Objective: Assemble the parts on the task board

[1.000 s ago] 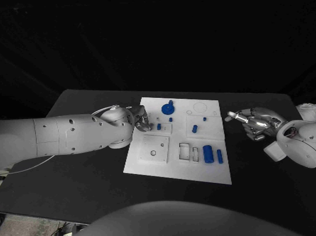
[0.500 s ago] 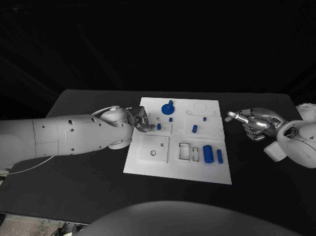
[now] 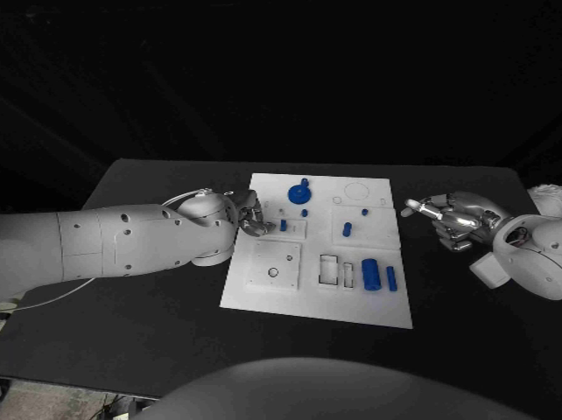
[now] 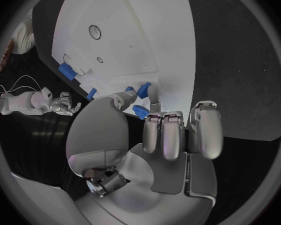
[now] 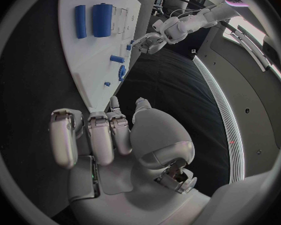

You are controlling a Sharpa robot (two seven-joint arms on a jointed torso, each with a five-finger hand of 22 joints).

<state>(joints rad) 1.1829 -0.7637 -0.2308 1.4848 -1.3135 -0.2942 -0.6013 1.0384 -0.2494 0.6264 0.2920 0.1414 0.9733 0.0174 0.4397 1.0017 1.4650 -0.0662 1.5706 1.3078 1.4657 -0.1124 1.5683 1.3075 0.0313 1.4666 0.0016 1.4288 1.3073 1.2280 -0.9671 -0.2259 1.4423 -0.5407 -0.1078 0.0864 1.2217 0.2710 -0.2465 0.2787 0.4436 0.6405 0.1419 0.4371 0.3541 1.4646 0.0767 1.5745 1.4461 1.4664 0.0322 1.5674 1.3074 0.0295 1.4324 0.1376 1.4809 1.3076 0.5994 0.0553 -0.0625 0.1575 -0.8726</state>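
- One task board (image 3: 317,289) is seen mid-table (image 3: 143,324); seven blue parts (image 3: 369,274) are counted on it.
- Left robot hand (image 3: 252,219) is set at a small part (image 4: 144,90) on the board's left edge; grip cannot be told.
- Right robot hand (image 3: 448,217) is held curled, empty, off the board.

Black table (image 3: 155,324), matte top, corners rounded at far edge. Black backdrop behind, unlit, no detail. Bit of pale floor past table's near left corner (image 3: 41,398). In right wrist view: grey curved wall panel (image 5: 247,80) with thin lit strip (image 5: 223,120); bright ceiling light (image 5: 256,32).

White task board (image 3: 317,297), blue parts (image 3: 369,273) on it.
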